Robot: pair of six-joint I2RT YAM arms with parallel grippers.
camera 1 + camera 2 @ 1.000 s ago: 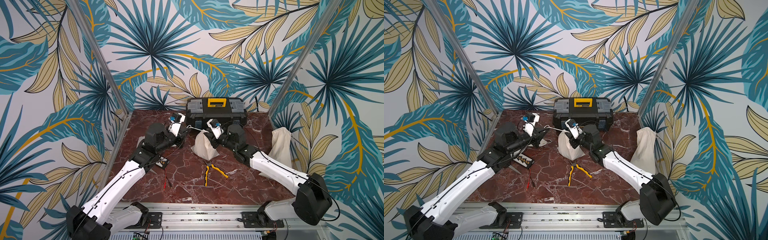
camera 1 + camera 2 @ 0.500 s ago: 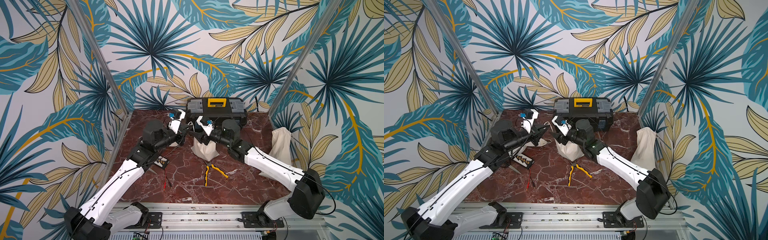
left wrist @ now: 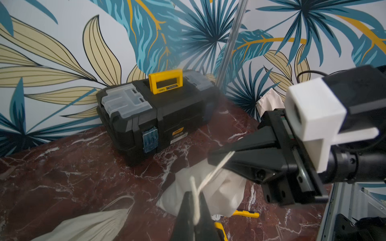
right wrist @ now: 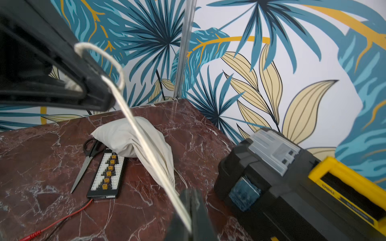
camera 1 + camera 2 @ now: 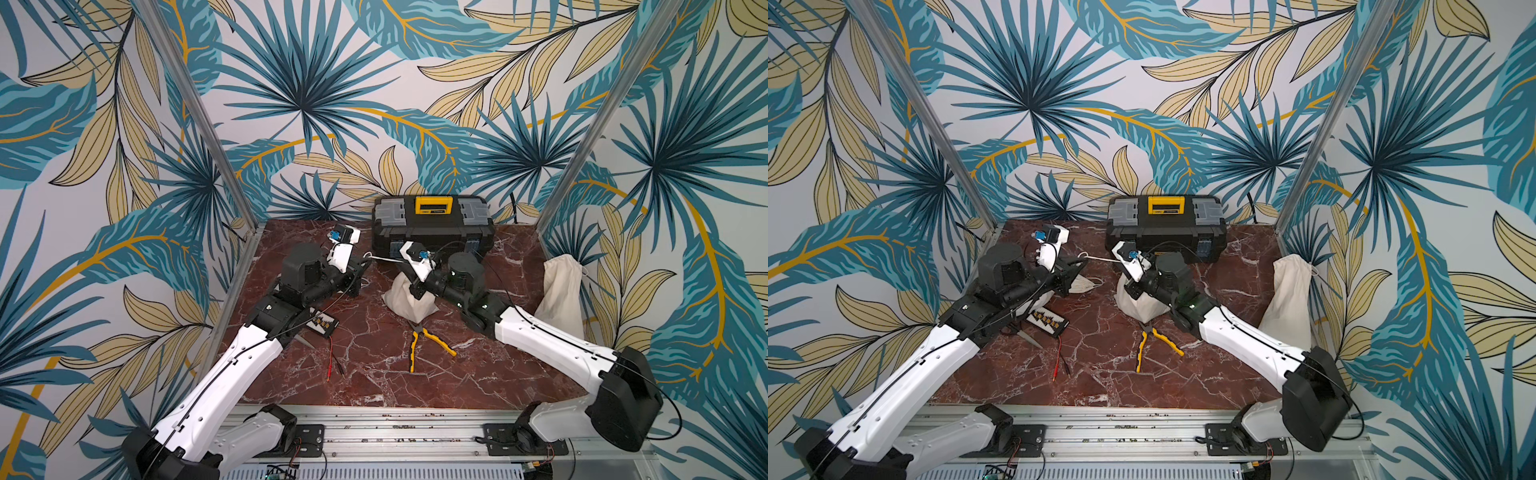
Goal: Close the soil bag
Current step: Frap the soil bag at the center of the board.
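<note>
**A:** Entry one, containers?

**B:** One soil bag (image 5: 405,297), cream cloth, standing near the middle of the marble worktop (image 5: 374,386), just in front of the toolbox (image 5: 432,232). Contents not visible. In both top views its neck is hidden under the right arm.

**A:** The toolbox?

**B:** Black with a yellow handle, lid down, against the back wall. Interior unseen.

**A:** Other bags?

**B:** Two, in the same cloth. A second bag (image 4: 129,137) lies on its side by the left arm, next to scissors (image 4: 87,158) and a connector board (image 4: 107,173). A third bag (image 5: 561,291) stands upright against the right wall. Contents of both unseen.

**A:** Entry two, arms?

**B:** Both reach from the front rail toward the back, wrists turned inward and facing each other. The drawstring (image 3: 211,173) runs taut between them, clear of the worktop.

**A:** Fingers?

**B:** On the left gripper (image 3: 193,198), fingers pressed together, pinching the drawstring near its looped end. On the right gripper (image 4: 189,196), fingers likewise pressed together on the same drawstring, nearer the soil bag.
</note>
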